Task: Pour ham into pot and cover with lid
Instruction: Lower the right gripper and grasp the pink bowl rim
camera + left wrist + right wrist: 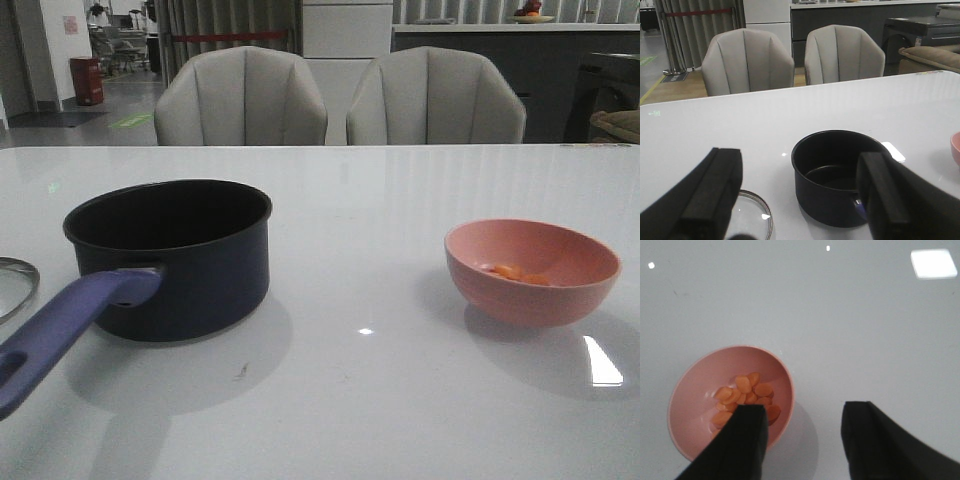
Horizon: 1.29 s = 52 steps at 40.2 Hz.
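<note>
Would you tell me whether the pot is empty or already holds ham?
Empty: the pot shows bare black inside; the ham sits in the pink bowl.

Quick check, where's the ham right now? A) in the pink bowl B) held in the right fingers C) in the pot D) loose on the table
A: the ham lies as orange slices in the pink bowl, while the pot shows only a bare black inside and the right gripper hangs open and empty above the bowl.
</note>
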### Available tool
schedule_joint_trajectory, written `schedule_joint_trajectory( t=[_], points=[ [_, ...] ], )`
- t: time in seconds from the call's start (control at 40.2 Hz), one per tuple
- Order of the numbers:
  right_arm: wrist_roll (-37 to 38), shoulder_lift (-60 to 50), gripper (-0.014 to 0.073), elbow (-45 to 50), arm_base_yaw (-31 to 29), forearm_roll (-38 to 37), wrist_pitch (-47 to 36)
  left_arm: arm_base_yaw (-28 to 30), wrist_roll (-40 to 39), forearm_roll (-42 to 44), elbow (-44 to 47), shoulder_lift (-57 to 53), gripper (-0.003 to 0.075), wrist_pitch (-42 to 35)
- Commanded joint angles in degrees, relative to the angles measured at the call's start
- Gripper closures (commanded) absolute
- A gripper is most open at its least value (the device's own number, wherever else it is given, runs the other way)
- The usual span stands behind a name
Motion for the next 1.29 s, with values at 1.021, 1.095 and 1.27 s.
schedule_joint_trajectory(
  t=[1.021, 1.095, 1.27],
  points=[
    [-0.5, 40.5, 0.0474, -28.4, -0.5, 5.3, 13.3, -0.6, 0.2, -0.2, -1.4, 0.8, 0.0209, -5.1],
    [-0.5, 40.5, 0.0449, -28.4, -0.5, 6.3, 12.3, -0.6, 0.2, -0.2, -1.4, 0.8, 0.0209, -5.1],
    [-0.3, 38.4, 0.0458, -28.5, -0.2, 12.4, 10.7, -0.6, 0.2, -0.2, -1.4, 0.8, 0.0209, -5.1]
  ],
)
